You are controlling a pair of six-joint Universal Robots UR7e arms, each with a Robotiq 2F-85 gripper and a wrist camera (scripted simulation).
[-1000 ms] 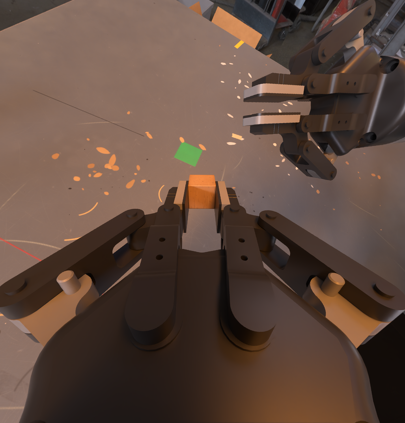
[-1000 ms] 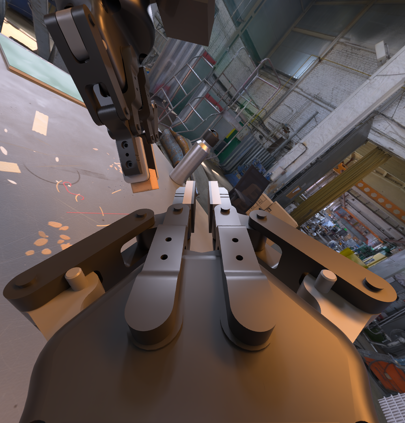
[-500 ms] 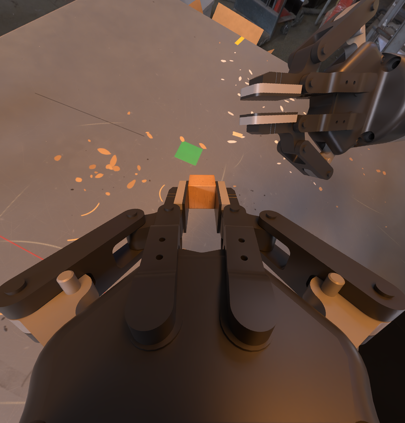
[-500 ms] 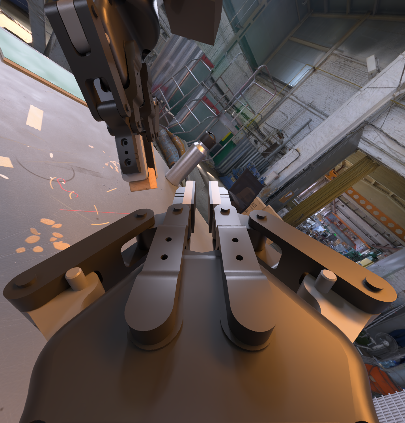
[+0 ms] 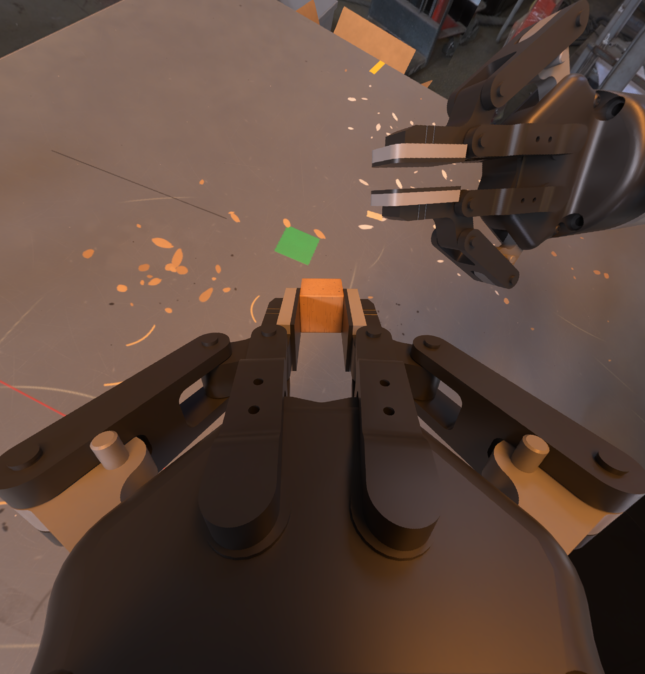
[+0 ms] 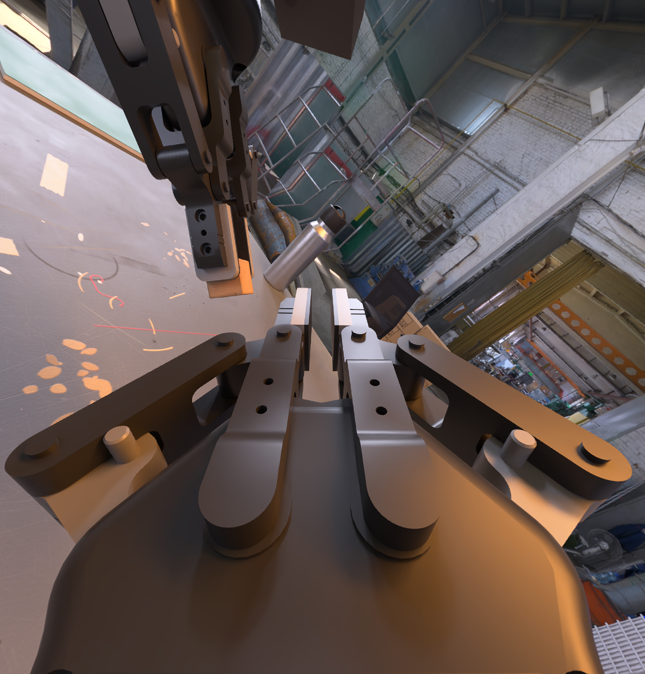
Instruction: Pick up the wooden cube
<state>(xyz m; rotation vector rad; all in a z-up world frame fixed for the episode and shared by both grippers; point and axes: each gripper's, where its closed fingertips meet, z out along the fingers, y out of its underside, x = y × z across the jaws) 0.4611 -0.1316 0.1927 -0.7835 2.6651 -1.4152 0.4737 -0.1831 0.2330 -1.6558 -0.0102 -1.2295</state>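
The wooden cube [image 5: 321, 313] is small and orange-brown. My left gripper [image 5: 321, 293] is shut on it, one pad on each side face, and holds it above the grey table [image 5: 167, 109]. In the right wrist view the cube [image 6: 237, 282] hangs in the left gripper [image 6: 226, 279], clear of the table top. My right gripper [image 6: 321, 295] is empty, its fingers a narrow gap apart. In the left wrist view it [image 5: 373, 178] hovers at the upper right, off to the side of the cube.
A flat green square [image 5: 297, 245] lies on the table just beyond the cube. Orange flecks and scratches mark the table top. The table's far edge [image 5: 350, 43] runs at the top, with workshop clutter beyond. A silver cylinder [image 6: 299, 251] shows behind the left gripper.
The left gripper keeps its hold on the cube. The right gripper has shifted slightly in the left wrist view.
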